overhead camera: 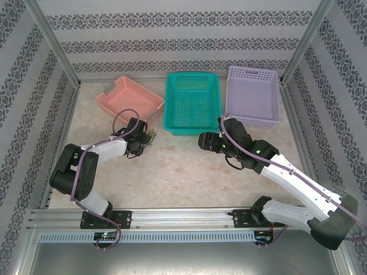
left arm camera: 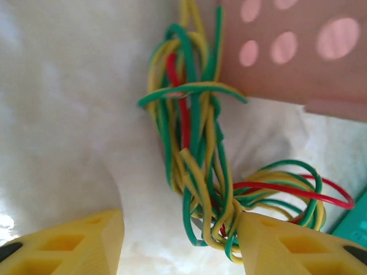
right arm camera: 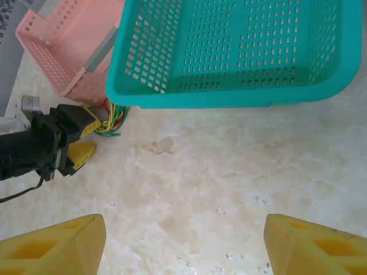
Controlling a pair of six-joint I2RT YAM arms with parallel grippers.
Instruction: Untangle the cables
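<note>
The cables (left arm camera: 195,149) are a tangle of thin yellow, green and red wires lying on the table against the pink basket's wall (left arm camera: 287,51). My left gripper (left arm camera: 179,229) is open. The lower end of the tangle lies between its fingers and touches the right finger (left arm camera: 269,240), while the left finger stands apart. From above, the cables (overhead camera: 151,136) sit at the left gripper's tip (overhead camera: 143,140). My right gripper (overhead camera: 202,140) hangs open over bare table near the teal basket, nothing between its fingers (right arm camera: 184,229). It looks at the cables (right arm camera: 112,123) and the left gripper (right arm camera: 86,139).
A pink basket (overhead camera: 129,97), a teal basket (overhead camera: 193,103) and a purple basket (overhead camera: 252,94) stand in a row at the back. The cables lie in the gap between the pink and teal baskets. Marbled tabletop (overhead camera: 183,172) lies between the arms.
</note>
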